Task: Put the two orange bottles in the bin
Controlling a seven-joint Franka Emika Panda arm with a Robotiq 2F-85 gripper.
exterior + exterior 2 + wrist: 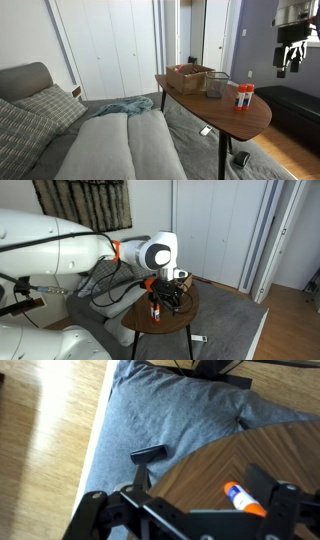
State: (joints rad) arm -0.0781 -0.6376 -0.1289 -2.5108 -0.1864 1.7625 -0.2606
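The two orange bottles (pixel 243 97) stand upright side by side at the near end of the round wooden table (pixel 225 112). They also show in an exterior view (pixel 155 310). The dark grey mesh bin (pixel 217 85) stands just behind them, apart from them. My gripper (pixel 292 55) hangs high above and beside the table end, open and empty. In the wrist view one orange bottle with a whitish label (pixel 245 498) shows between the spread fingers (pixel 205 488), far below. The other bottle is hidden by a finger.
A wider brown cardboard box (pixel 188 77) sits on the table behind the bin. A grey bed with cushions (pixel 110 140) lies beside the table. A small black object (pixel 148 454) lies on the grey rug, next to wooden floor (pixel 50 440).
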